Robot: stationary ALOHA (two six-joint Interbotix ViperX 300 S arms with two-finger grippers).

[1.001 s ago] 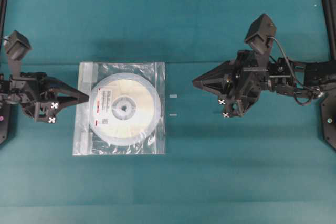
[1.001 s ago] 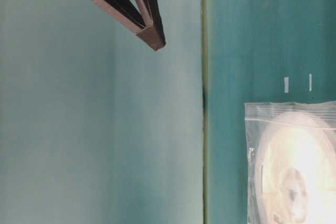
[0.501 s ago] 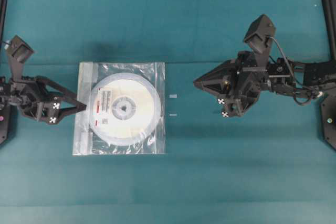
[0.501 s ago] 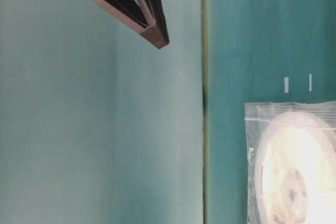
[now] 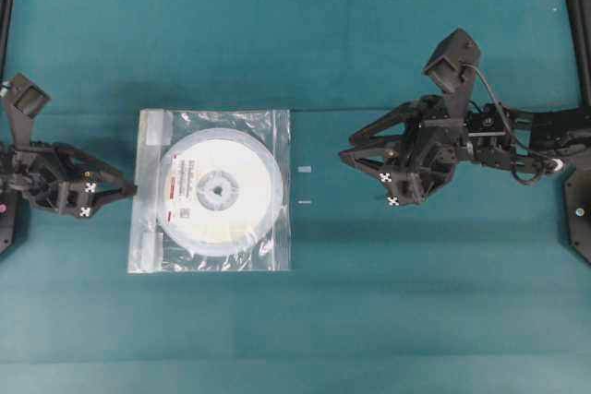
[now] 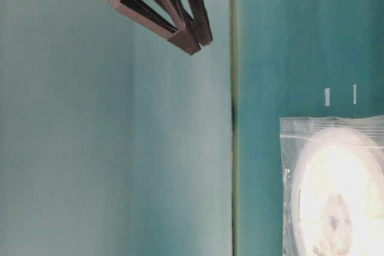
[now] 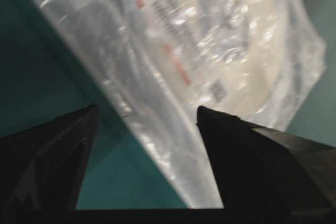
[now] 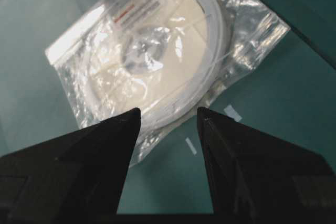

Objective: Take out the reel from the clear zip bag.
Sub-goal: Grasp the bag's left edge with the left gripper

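My left gripper [image 7: 144, 116] has its fingers spread wide, nothing between them, tips at the left edge of the bag [image 5: 211, 190]; whether they touch the plastic I can't tell. My right gripper [image 8: 167, 116] is parted too, holding nothing, hanging in the air well to the right of the bag. The reel [image 5: 215, 191] sits inside the bag, flat on the green table [image 5: 369, 311], label with red marks facing up, grey hub in the middle. The bag's whitish band runs along the side by my left fingers. Two small white tape marks [image 5: 305, 185] lie on the table just beside the bag's right edge, between the bag and my right gripper. The table-level view is turned sideways.
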